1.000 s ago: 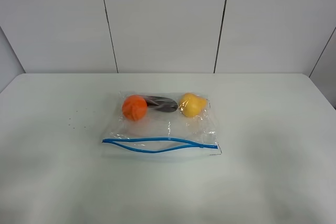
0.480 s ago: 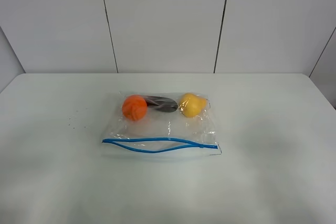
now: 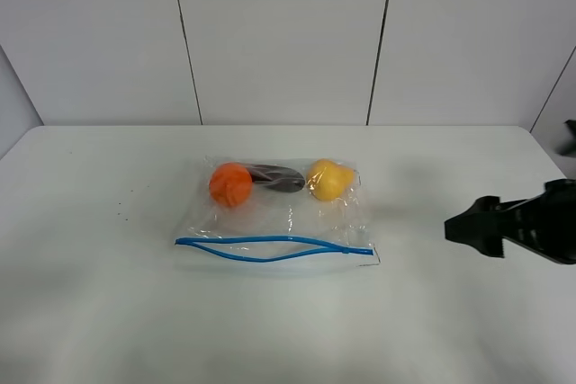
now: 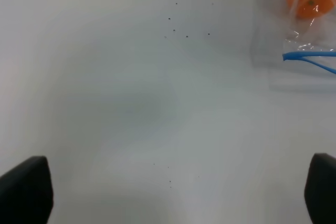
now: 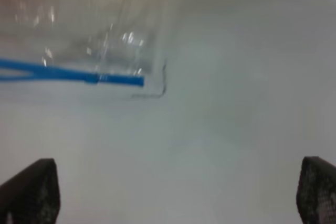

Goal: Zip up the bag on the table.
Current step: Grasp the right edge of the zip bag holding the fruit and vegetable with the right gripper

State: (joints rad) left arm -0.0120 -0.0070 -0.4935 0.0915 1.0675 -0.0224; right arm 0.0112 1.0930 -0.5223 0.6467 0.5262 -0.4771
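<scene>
The clear bag [image 3: 277,215] lies flat on the white table [image 3: 99,312], mid-table. It holds an orange ball [image 3: 230,184], a dark purple item [image 3: 281,177] and a yellow item [image 3: 328,179]. Its blue zipper strip [image 3: 270,247] runs along the near edge, and its two lines gape apart in the middle. My right gripper [image 3: 466,227] is open and empty, hovering to the right of the bag. In the right wrist view my gripper [image 5: 173,192] faces the strip's end [image 5: 113,78]. My left gripper [image 4: 168,187] is open and empty. It is out of the exterior view, with the bag's left corner [image 4: 310,56] ahead of it.
A few small dark specks [image 3: 121,209] mark the table left of the bag. A grey panelled wall [image 3: 279,33] stands behind the table's far edge.
My right arm has come into the exterior view from the right edge. The bag has not moved.
</scene>
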